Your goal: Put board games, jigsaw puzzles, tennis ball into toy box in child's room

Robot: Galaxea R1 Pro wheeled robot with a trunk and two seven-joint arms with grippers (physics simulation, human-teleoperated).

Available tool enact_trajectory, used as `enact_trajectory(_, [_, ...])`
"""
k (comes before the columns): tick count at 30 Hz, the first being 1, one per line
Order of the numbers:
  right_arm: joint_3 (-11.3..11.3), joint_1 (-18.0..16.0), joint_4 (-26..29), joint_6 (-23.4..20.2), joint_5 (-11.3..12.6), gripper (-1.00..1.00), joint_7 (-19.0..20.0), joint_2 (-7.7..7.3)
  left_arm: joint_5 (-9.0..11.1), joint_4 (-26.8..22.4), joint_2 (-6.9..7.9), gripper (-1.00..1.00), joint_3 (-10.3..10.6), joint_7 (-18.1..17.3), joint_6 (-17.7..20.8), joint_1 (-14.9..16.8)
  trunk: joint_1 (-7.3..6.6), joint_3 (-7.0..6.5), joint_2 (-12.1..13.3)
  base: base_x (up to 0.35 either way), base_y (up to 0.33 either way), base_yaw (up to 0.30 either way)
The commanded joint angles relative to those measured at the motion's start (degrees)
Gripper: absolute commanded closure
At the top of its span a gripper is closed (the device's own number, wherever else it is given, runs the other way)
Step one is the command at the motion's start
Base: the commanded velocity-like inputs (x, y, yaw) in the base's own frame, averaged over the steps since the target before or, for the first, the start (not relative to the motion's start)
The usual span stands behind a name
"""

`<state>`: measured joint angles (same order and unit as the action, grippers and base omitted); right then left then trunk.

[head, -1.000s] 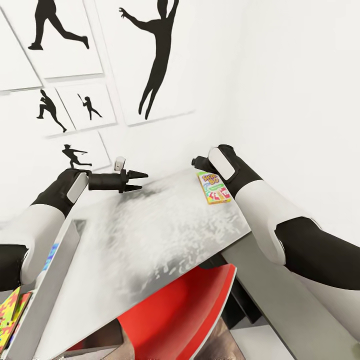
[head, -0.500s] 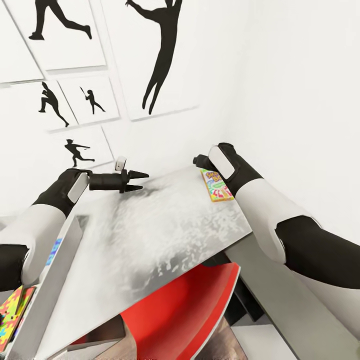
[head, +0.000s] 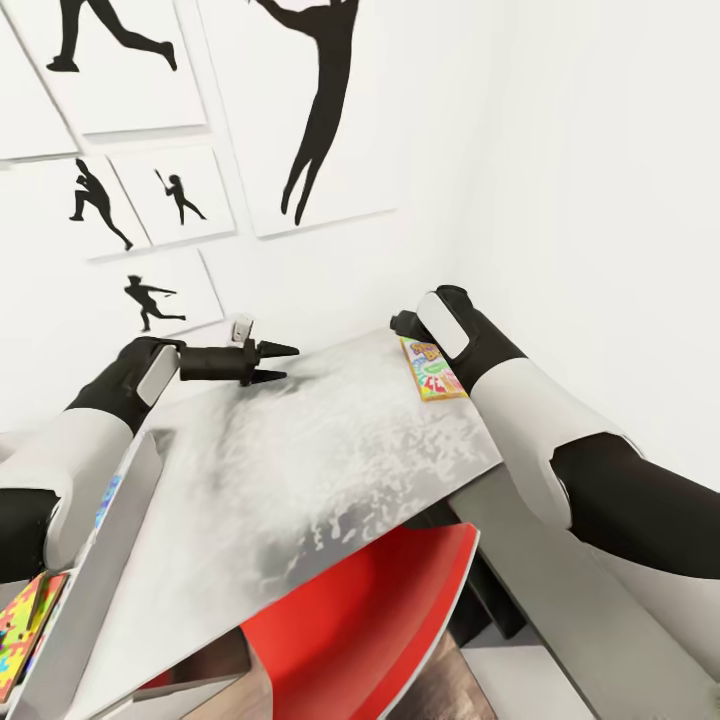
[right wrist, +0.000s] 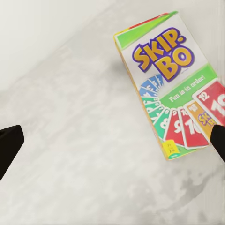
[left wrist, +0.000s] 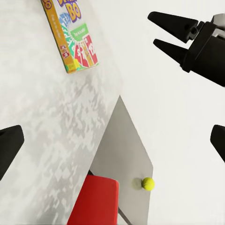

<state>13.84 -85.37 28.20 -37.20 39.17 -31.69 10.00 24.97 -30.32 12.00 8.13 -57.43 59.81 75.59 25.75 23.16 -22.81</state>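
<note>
The orange-green Skip-Bo board game (head: pixel 432 370) (left wrist: pixel 75 37) (right wrist: pixel 173 84) lies flat on the table's mottled white-grey top (head: pixel 300 470). My right gripper (right wrist: pixel 112 143) (left wrist: pixel 153 29) hovers open just over it, the box toward one finger. In the head view my right wrist (head: pixel 442 325) covers part of the box's far end. My left gripper (head: pixel 275 362) (left wrist: pixel 112 143) is open and empty over the table's far-left part. The tennis ball (left wrist: pixel 148 183) rests on a plain grey slab beyond the tabletop's edge. A corner of a jigsaw puzzle (head: pixel 22 625) shows at the lower left.
A red chair (head: pixel 370 610) (left wrist: pixel 93 201) is tucked under the tabletop. A grey sloping panel (head: pixel 95 580) runs along the table's left side with a blue sliver (head: pixel 105 500) behind it; I cannot tell what either is. A white wall with silhouette pictures (head: pixel 320 110) stands close behind.
The whole view has shifted slightly with the camera. Both arms keep nearly the same pose, and my right wrist covers a little more of the Skip-Bo box.
</note>
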Motion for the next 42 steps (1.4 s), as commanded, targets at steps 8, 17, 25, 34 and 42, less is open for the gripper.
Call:
enact_trajectory(8, [0.2,-0.1,0.1,-0.1,0.5,-1.0,-0.6,0.0,0.1,0.0,-0.21,-1.0,0.3,-0.2,0.2,0.0,0.03,0.13,-0.1,0.0,0.0,-0.163])
enact_trajectory(17, [0.2,-0.1,0.1,-0.1,0.5,-1.0,-0.6,0.0,0.1,0.0,-0.17,-1.0,0.3,-0.2,0.2,0.0,0.03,0.16,-0.1,0.0,0.0,-0.02])
enact_trajectory(25, [0.2,-0.1,0.0,-0.2,0.5,-1.0,-0.5,0.0,0.1,0.0,-0.18,-1.0,0.3,-0.2,0.2,0.0,0.03,0.7,-0.1,0.0,0.0,-0.059])
enact_trajectory(34, [0.0,-0.4,0.0,-0.2,0.5,-1.0,-0.5,0.0,0.1,0.0,-0.2,-1.0,0.3,-0.2,0.2,0.0,0.03,1.5,-0.1,0.0,0.0,-0.077])
enact_trajectory(42, [-0.3,-1.7,0.0,-0.4,0.6,-1.0,-0.6,0.0,0.1,0.0,-0.23,-1.0,0.3,-0.2,0.2,0.0,0.03,2.23,-0.1,0.0,0.0,-0.077])
